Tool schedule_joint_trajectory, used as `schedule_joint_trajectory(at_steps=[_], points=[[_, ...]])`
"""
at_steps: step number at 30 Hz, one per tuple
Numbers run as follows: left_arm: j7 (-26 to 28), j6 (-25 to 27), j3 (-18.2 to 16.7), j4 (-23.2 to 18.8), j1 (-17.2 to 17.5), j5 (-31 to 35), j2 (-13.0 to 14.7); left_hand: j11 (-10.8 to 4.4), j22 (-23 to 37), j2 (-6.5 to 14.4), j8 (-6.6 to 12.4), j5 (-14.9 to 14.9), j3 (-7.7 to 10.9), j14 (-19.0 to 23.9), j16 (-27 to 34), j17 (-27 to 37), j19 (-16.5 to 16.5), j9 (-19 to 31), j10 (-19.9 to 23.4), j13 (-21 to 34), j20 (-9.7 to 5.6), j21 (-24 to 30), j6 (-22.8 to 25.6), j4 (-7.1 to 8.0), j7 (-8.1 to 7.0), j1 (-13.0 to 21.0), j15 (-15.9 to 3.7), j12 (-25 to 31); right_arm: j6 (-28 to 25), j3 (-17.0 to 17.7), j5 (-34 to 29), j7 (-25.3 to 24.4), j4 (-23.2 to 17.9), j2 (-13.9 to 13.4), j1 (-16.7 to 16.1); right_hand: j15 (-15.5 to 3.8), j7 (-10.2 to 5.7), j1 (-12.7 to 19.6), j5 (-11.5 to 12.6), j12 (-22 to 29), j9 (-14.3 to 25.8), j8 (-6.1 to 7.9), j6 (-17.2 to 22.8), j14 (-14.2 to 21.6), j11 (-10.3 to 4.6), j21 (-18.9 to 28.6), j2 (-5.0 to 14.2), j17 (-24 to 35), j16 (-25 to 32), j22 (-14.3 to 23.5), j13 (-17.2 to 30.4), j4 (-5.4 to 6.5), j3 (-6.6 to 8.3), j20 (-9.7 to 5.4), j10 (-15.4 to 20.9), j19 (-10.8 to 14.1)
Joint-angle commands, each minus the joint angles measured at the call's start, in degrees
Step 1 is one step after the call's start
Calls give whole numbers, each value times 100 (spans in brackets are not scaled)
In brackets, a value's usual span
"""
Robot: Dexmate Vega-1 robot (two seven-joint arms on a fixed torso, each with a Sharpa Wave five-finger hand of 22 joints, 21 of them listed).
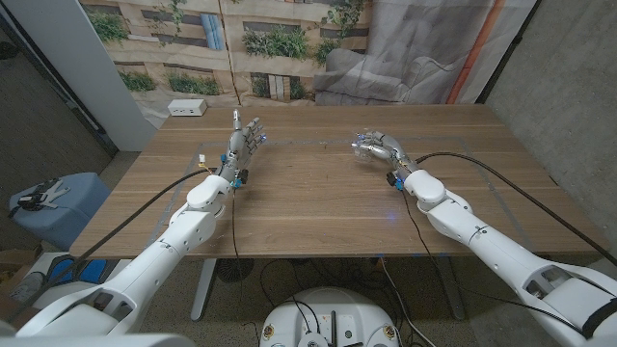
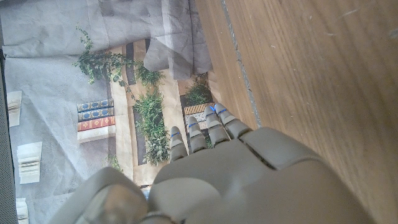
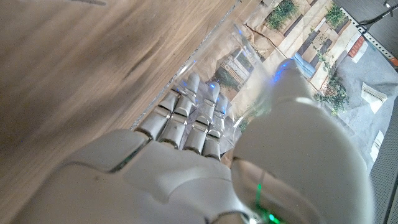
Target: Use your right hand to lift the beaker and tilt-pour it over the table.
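We look down on a wooden worktop [image 1: 318,193] with long, pale-brown grain, standing before a printed backdrop [image 1: 280,43] of wooden planks and green plants. Grey cloth [image 1: 424,48] hangs and bunches at the far right, beside a bare concrete wall [image 1: 569,87]. A small white box [image 1: 187,107] sits at the worktop's far left corner, and a blue bin [image 1: 53,207] stands on the floor to the left.

Our right hand [image 1: 381,149] is raised over the worktop's far right part, wrapped around the clear beaker [image 1: 366,146], which lies tilted over towards the middle of the worktop. In the right wrist view the fingers [image 3: 186,115] curl on one side of the beaker [image 3: 245,74] and the thumb [image 3: 292,87] presses on the other, with the wood grain and the backdrop showing through the glass.

Our left hand [image 1: 243,143] stands upright near the far left part of the worktop, fingers extended close side by side and holding nothing. The left wrist view shows those fingers [image 2: 208,127] reaching towards the backdrop, beyond the worktop's far edge.

Black cables [image 1: 482,173] trail from both arms across the wood.
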Motion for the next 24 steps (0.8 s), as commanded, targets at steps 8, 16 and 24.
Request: schedule_joint_trajectory(at_steps=[8,16,24], points=[[-1,-2,0,7,-4,2,-1,-9,18,139,44,28,-26,52,28,31,42,20,52,18,-54,20,21,-9,-26,3,6,35,1431,-225,-130,0,1718,734,461,-913,-495,254,-53,-134,-6,-7,248,-188,-416,-48,597,-20,-95,13,-62,-17,5,-349,202,-102],[-3,0,-1,9,-6,1,0,-12,18,139,44,28,-26,49,27,31,42,20,59,18,-54,20,20,-9,-22,3,17,37,1946,-339,-323,-113,2376,941,664,-944,-658,416,-70,-203,-20,-4,230,-278,-446,-50,558,-39,-133,8,-89,-47,9,-389,166,-139],[-2,0,0,10,-7,1,-1,-14,18,139,44,28,-26,51,28,31,42,20,54,18,-53,20,21,-10,-16,3,17,35,2021,-421,-460,-229,2573,961,740,-960,-784,676,-78,-269,-34,-7,195,-311,-455,-48,533,-60,-151,3,-110,-77,46,-428,140,-164]])
